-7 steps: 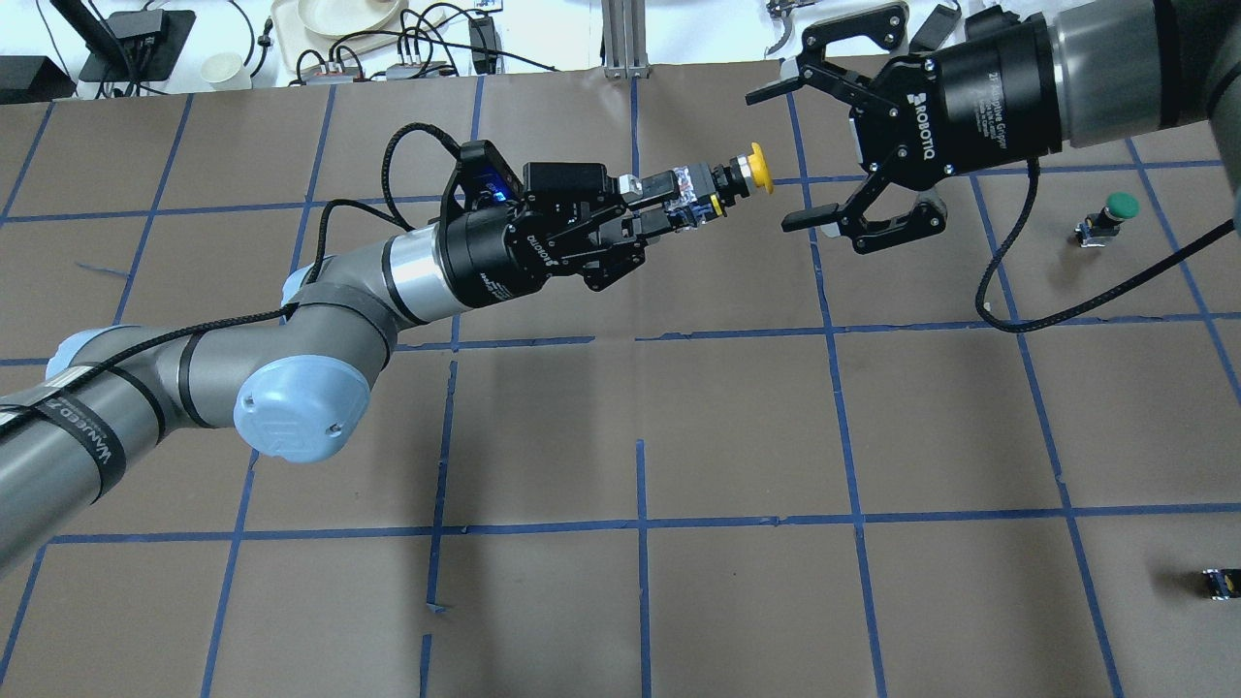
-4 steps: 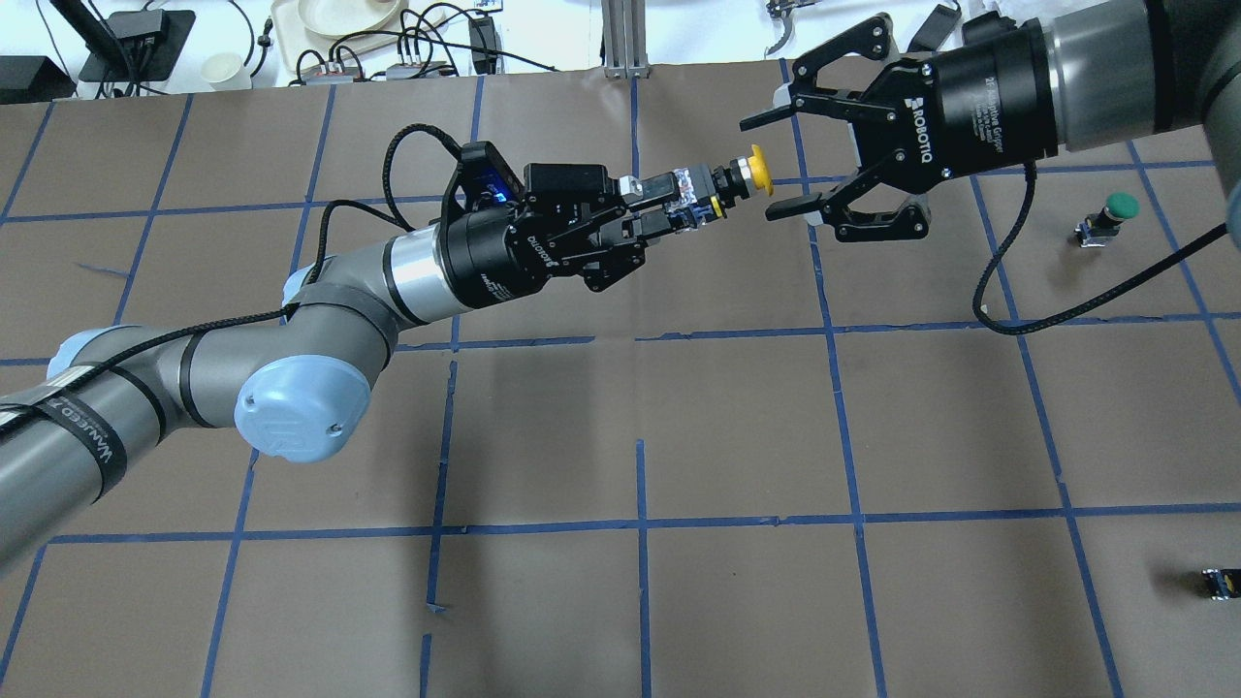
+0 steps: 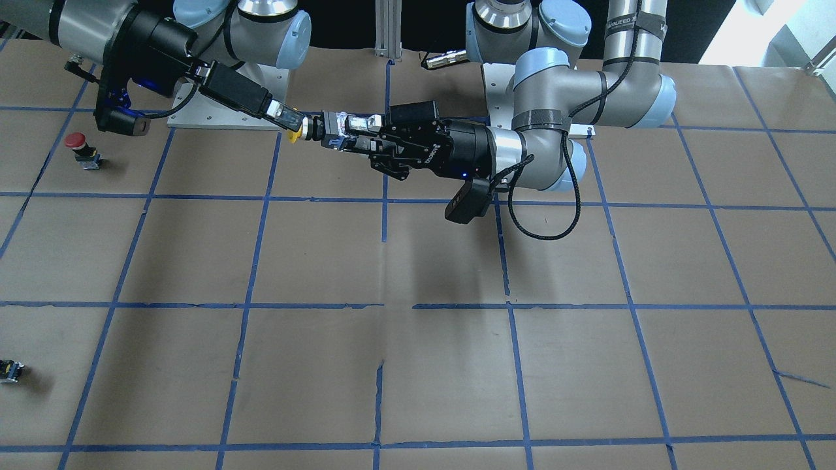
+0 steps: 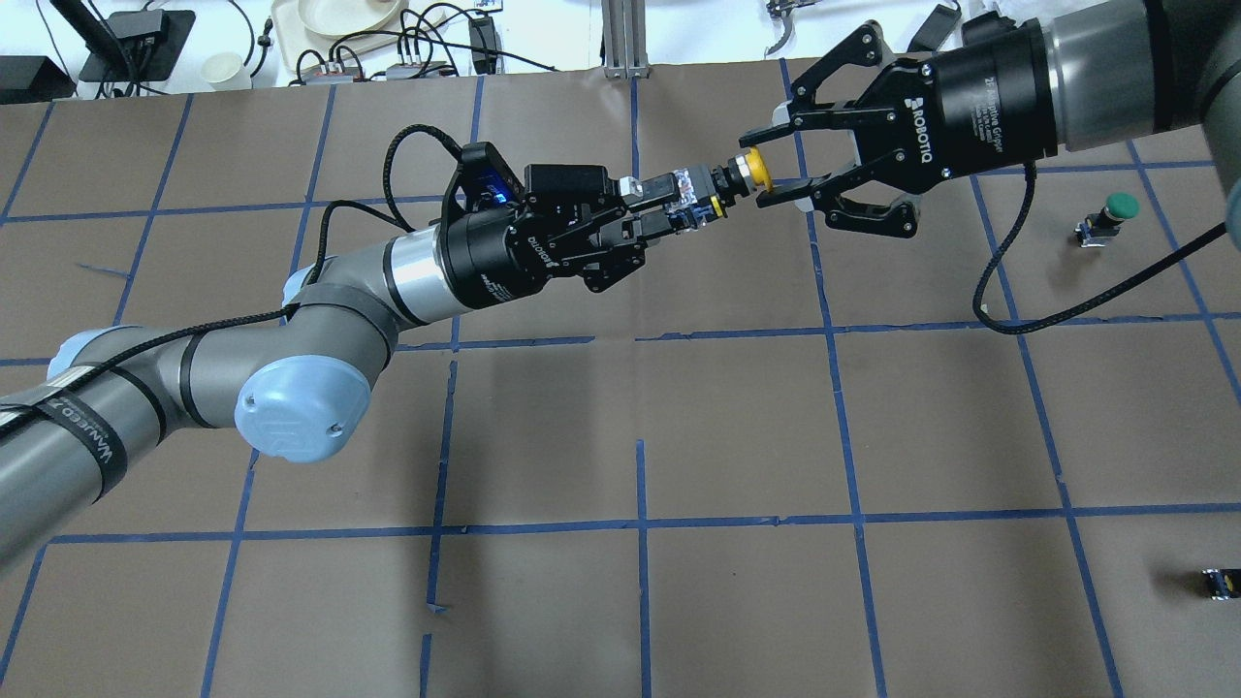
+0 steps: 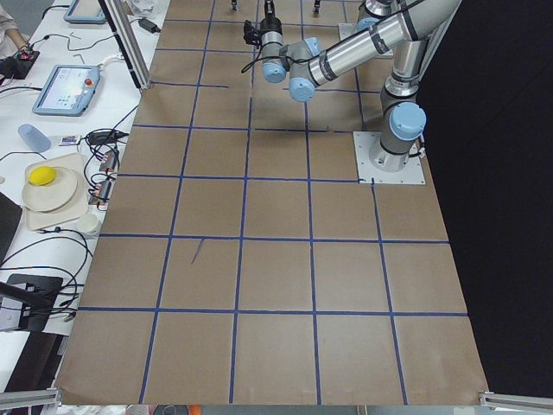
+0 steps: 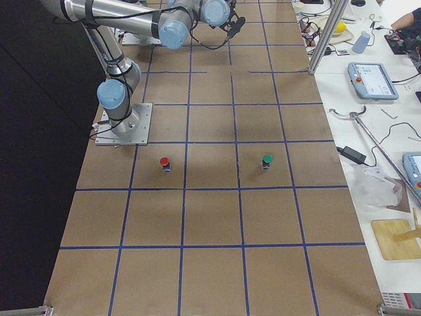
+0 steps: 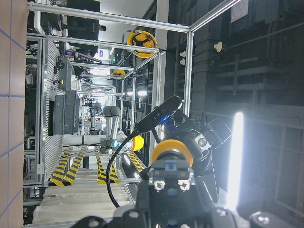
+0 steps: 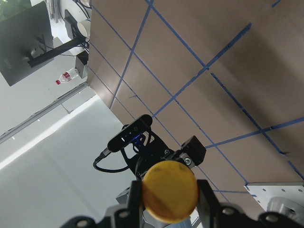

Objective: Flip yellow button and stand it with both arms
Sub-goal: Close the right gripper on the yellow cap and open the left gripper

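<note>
The yellow button (image 4: 759, 167) is held level in the air, its yellow cap toward my right arm. My left gripper (image 4: 669, 202) is shut on its black-grey body (image 4: 700, 189). My right gripper (image 4: 758, 169) has its fingers against both sides of the cap. In the front-facing view the cap (image 3: 295, 135) sits between the right gripper (image 3: 287, 124) and the left gripper (image 3: 366, 134). The right wrist view shows the cap (image 8: 170, 192) face-on between the two fingers (image 8: 206, 199). The left wrist view shows the cap (image 7: 172, 151) from behind.
A green-capped button (image 4: 1115, 208) stands on the brown table at the right. A red-capped button (image 3: 77, 142) stands near the right arm's base. Its dark body shows at the top view's right edge. Cables and dishes (image 4: 339, 19) lie beyond the far edge.
My right gripper moved left onto the button and its fingers closed from wide open to either side of the yellow cap. My left arm and the button stayed still.
</note>
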Motion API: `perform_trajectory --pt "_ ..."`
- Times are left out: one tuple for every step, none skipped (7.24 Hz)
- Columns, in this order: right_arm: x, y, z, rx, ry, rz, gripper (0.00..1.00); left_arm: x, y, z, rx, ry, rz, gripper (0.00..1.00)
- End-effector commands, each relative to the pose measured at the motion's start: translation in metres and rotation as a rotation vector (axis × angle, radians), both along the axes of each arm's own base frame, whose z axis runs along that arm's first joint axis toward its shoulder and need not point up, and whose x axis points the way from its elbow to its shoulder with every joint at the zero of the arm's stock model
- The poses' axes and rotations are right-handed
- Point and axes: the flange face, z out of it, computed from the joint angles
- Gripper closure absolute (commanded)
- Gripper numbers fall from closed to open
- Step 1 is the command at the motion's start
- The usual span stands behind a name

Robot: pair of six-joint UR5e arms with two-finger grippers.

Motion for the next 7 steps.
perform_trajectory --pt "0.000 0.000 0.000 0.006 0.001 -0.001 0.90 0.000 0.000 0.000 0.011 -0.001 -0.004 0.01" --pt "-0.001 0.001 0.001 0.003 0.008 -0.002 0.90 0.000 0.000 0.000 0.025 -0.003 -0.010 0.00" --pt "-0.003 0.000 0.004 -0.002 0.009 -0.006 0.90 0.001 -0.001 0.004 0.036 0.000 -0.015 0.00" --pt "-0.006 -0.002 0.006 -0.011 0.014 -0.010 0.90 0.001 -0.004 0.015 0.038 0.002 -0.032 0.00" --pt "-0.011 -0.004 0.007 -0.035 0.055 -0.006 0.90 0.003 -0.010 0.032 0.028 -0.089 -0.080 0.00" --pt "-0.028 -0.007 0.005 -0.065 0.159 -0.022 0.90 0.003 -0.017 0.050 0.022 -0.251 -0.115 0.00" --pt "-0.048 -0.011 0.001 -0.087 0.224 -0.040 0.90 0.004 -0.022 0.064 0.019 -0.412 -0.079 0.00"
